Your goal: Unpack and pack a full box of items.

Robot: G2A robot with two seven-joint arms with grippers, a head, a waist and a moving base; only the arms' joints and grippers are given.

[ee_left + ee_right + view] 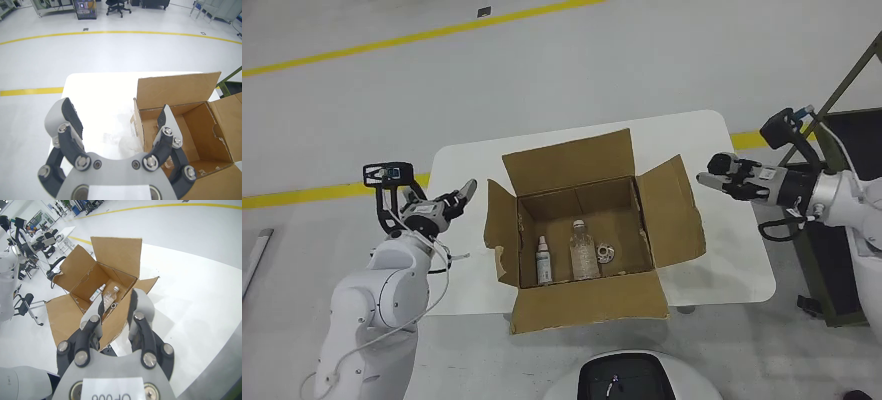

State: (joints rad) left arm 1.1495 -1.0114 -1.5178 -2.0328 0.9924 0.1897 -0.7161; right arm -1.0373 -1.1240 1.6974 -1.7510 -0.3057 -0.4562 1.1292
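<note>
Cardboard box (567,160) sits open in the middle of the white table (712,250), all four flaps folded outward and the far flap standing tallest. On the box floor I can see three items. A small spray bottle (543,260) with a white cap lies toward the left wall, and a clear plastic bottle (583,252) lies just beside it, both caps pointing at the far wall. A small ring-shaped piece (606,252) rests next to the clear bottle on its right (too small for me to name it better).

My left end effector (464,192) hangs off the box's left flap, apart from the cardboard, with its fingers spread wide and nothing between them. From the left wrist view, one dark ribbed pad (72,115) stands over the table and the other over the box's left wall.

My right end effector (707,172) hangs beyond the box's right flap, well clear of it, pointing back at the box. Its fingers are parted to a moderate gap and it carries nothing.
</note>
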